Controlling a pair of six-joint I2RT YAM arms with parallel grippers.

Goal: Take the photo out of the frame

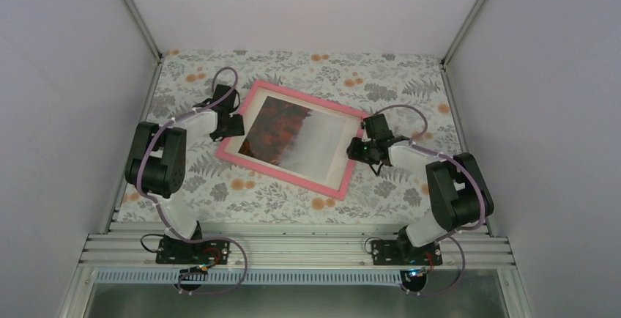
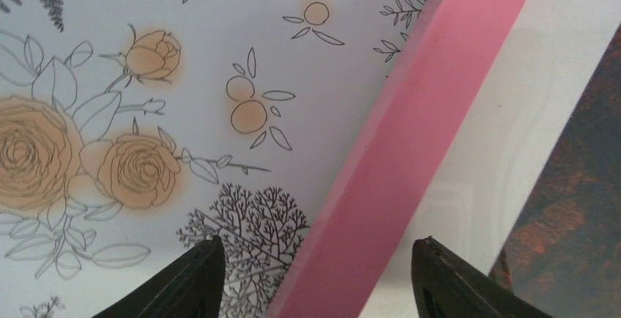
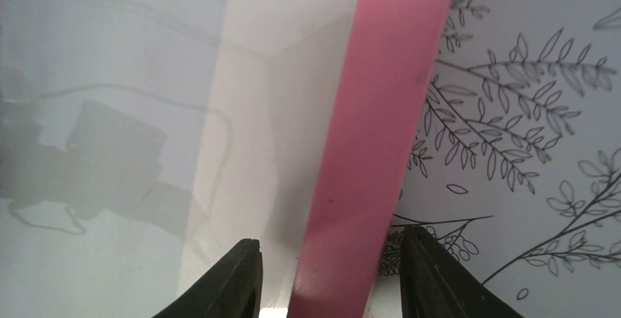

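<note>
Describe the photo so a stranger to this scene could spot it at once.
On the flower-patterned table, near its middle, a bright pink frame lies tilted. The photo is the white-margined print inside it. Alone among the pale florals, it shows dark red-orange trees fading into misty grey-white.

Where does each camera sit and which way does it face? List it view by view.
Top external: above and behind the arms, looking down on the floral table; both arms and their bases show, with the frame and the photo between them.
Left wrist: on the left arm, looking down past the open left pincer at the frame's edge; its two dark fingertips show.
Right wrist: likewise on the right arm, past the open right pincer at the opposite edge.
Shared: all three show the pink frame.
</note>
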